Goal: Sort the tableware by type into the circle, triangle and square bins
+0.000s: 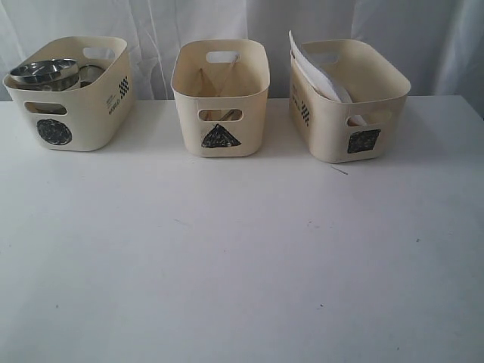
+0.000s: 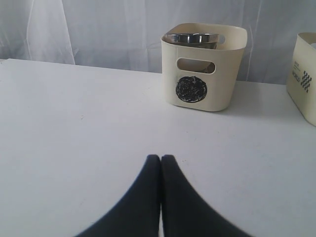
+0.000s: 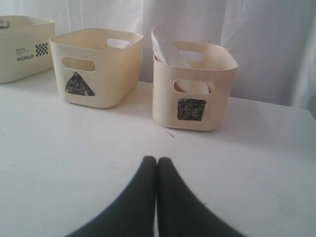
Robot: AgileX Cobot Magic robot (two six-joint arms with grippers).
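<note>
Three cream bins stand in a row at the far side of the white table (image 1: 242, 272), with a pale curtain (image 1: 189, 23) hanging behind them. On the left is the circle bin (image 1: 76, 113), and it's loaded: a steel bowl (image 1: 44, 70) sits high, its rim above the bin's edge. Another steel piece (image 1: 91, 73) is tucked just beside it, too buried to name.

In the middle is the triangle bin (image 1: 221, 121), where chopsticks (image 1: 206, 82) lean inside against the walls. Something more shows through the front handle slot, but it's hard to make out. On the right is the square bin (image 1: 370, 98), with the plate (image 1: 311, 64) tilted on edge inside, its rim poking above the bin's edge. Something white shows through that slot too; can't say what. The bins stand apart, none touching.

A thin dark sliver (image 1: 339, 170) lies on the table just in front of the square bin. It's the only thing between that bin and the right arm.

The arms show only from their own wrist cameras. The left gripper (image 2: 161, 159) has its fingers (image 2: 143, 197) pressed flat together, gripping nothing. It sits well above the table, aimed at the circle bin and well short of it. The right gripper (image 3: 157, 160) is the same picture: jaws closed tight and empty, well above the table, facing the square bin with the triangle bin alongside, well short of both. Neither tip touches the table.
</note>
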